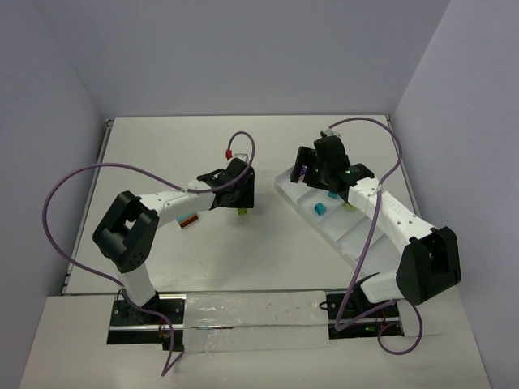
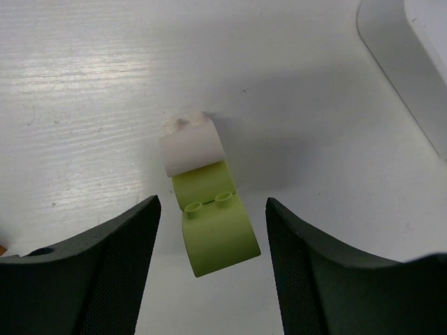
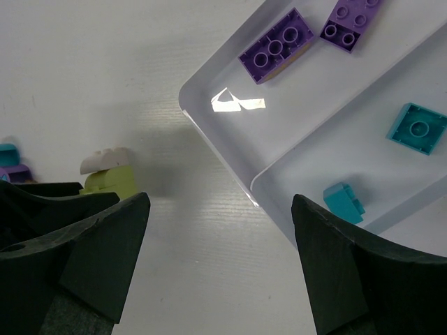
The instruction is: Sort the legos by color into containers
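Left gripper (image 2: 209, 206) is straddling lime green lego (image 2: 216, 237), jaws apart, gap showing on both sides, not gripping; cream lego (image 2: 190, 146) is touching its far end, both lying on table (image 2: 84, 84); right gripper (image 3: 220, 202) is hovering over tray (image 3: 293, 112) corner, jaws wide apart, holding nothing; purple legos (image 3: 276, 45) are lying in end compartment, teal legos (image 3: 417, 128) in next.

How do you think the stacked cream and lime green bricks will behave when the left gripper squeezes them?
The cream brick and lime green brick look rigid, so probably no give. Their smooth rounded faces may slip in the left gripper. Squeezed on the lime one alone, the pair might separate.
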Controlling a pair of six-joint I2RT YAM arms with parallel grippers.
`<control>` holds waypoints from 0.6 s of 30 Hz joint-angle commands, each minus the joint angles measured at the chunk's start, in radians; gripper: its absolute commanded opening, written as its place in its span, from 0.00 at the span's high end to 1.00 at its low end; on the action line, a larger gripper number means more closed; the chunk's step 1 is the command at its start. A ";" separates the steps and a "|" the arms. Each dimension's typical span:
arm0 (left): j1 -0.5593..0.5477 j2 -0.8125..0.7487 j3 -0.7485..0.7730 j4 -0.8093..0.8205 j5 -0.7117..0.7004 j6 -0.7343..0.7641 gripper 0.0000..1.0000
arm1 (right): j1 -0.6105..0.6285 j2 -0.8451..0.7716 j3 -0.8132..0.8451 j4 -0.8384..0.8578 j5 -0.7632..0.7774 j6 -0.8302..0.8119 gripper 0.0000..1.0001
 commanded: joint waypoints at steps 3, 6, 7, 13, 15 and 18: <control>-0.020 0.004 0.040 -0.053 -0.062 -0.038 0.34 | -0.002 -0.026 0.000 0.010 -0.008 -0.002 0.10; -0.034 0.009 0.043 -0.069 -0.094 -0.060 0.36 | -0.002 -0.026 0.003 0.010 -0.011 -0.003 0.10; -0.039 0.008 0.042 -0.071 -0.097 -0.065 0.36 | -0.002 -0.026 0.005 0.009 -0.011 -0.004 0.10; -0.047 -0.011 0.034 -0.086 -0.139 -0.114 0.42 | -0.003 -0.030 0.006 0.010 -0.034 0.003 0.10; -0.047 -0.020 0.023 -0.075 -0.148 -0.123 0.42 | -0.005 -0.032 0.004 0.010 -0.033 0.003 0.10; -0.047 -0.020 0.025 -0.091 -0.179 -0.140 0.38 | -0.004 -0.033 0.001 0.010 -0.034 0.005 0.10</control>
